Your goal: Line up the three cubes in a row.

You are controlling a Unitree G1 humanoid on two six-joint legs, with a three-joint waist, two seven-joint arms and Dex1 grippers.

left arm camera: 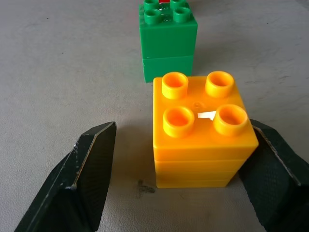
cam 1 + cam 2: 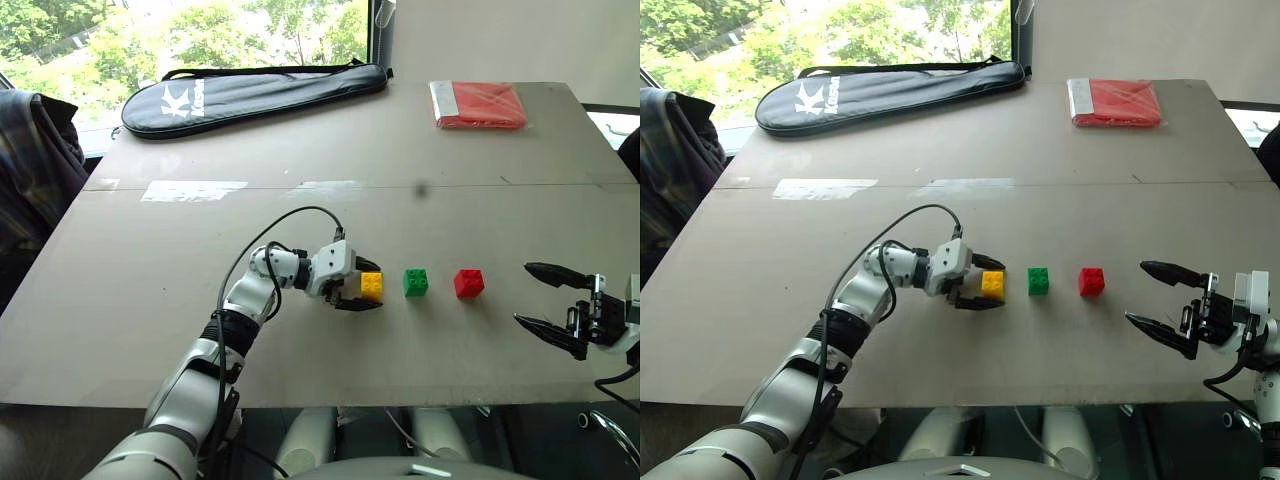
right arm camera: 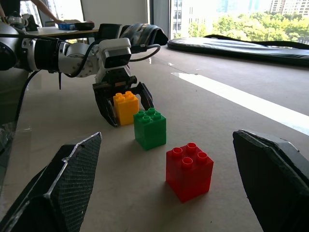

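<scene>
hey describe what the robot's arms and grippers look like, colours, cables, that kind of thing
The left arm has silver-grey shells with black joint bands and a white wrist block. A black cable loops from that block back along the arm. The left gripper and right gripper each have two black, tapered, pointed fingers with a fine textured inner face. The right wrist is white with black parts.

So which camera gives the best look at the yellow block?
The left wrist view: the yellow block fills it, studs plain, between open fingers. The eye views show it small, and the right wrist view shows it farther back, behind the green block.
</scene>
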